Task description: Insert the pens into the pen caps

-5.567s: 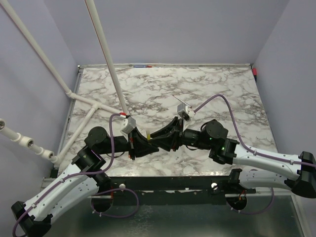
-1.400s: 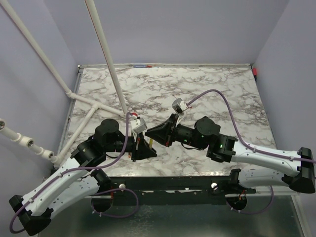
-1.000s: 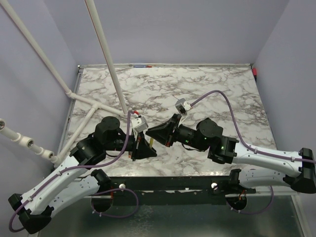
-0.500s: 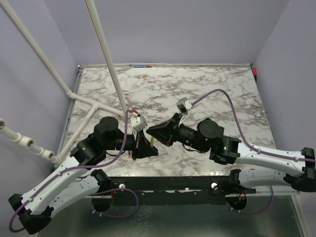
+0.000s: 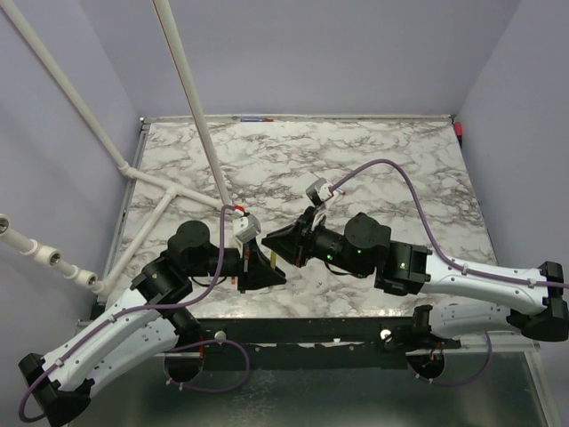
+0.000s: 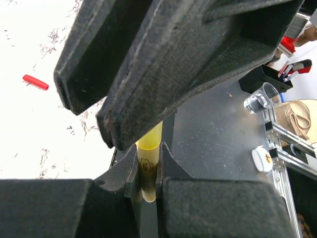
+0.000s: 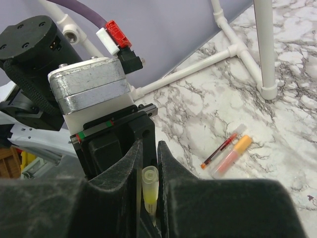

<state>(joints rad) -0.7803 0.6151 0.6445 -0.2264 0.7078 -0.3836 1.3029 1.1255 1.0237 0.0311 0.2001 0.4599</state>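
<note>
Overhead: the left gripper (image 5: 267,270) and right gripper (image 5: 278,245) are facing tip to tip, high over the marble table (image 5: 400,160).

Left wrist: its fingers (image 6: 74,208) are clamping a yellow pen (image 6: 149,151). The pen's printed mark is unreadable.

Right wrist: its fingers (image 7: 208,208) are flanking a pale yellow tube (image 7: 150,188). Whether they are gripping it is unclear.

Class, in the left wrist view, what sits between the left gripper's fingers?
A yellow pen sits there, clamped in the left gripper. Its upper end runs behind the right gripper, so that end cannot be seen.
</note>
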